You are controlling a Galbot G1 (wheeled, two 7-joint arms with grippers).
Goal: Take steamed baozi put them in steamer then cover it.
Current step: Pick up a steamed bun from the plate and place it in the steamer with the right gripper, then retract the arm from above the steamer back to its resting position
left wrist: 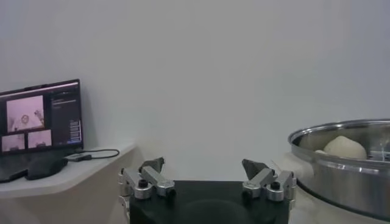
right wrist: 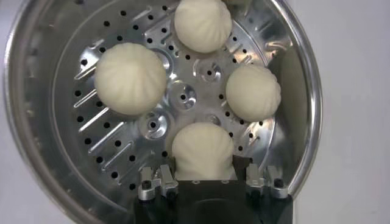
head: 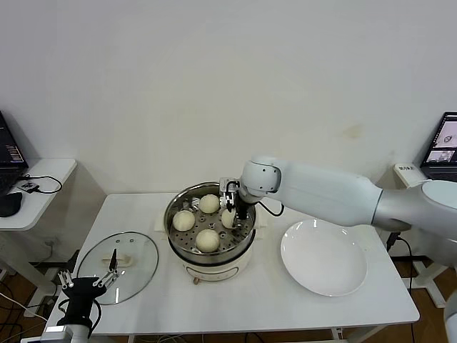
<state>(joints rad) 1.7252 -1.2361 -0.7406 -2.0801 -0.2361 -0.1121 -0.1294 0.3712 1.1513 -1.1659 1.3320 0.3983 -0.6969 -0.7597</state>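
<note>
The steamer [head: 173, 209] stands mid-table on its cream cooker base. Three baozi [head: 209, 204] [head: 184, 220] [head: 208, 240] lie on its perforated floor. My right gripper [head: 233, 209] reaches down into the basket and is opening around the fourth baozi [head: 228, 218] at the right side. In the right wrist view that baozi [right wrist: 202, 151] sits between the fingers [right wrist: 168, 171], low on the steamer [right wrist: 36, 152] floor. The cover [head: 118, 266] lies flat on the table's left front. My left gripper [head: 89, 280] is open and empty beside it, also seen in the left wrist view [left wrist: 204, 167].
A white plate [head: 323, 257] lies empty to the right of the steamer. A side table with a laptop and cable [head: 32, 182] stands at the left. The left wrist view shows the steamer [left wrist: 341, 176] rim with a baozi [left wrist: 344, 146] inside.
</note>
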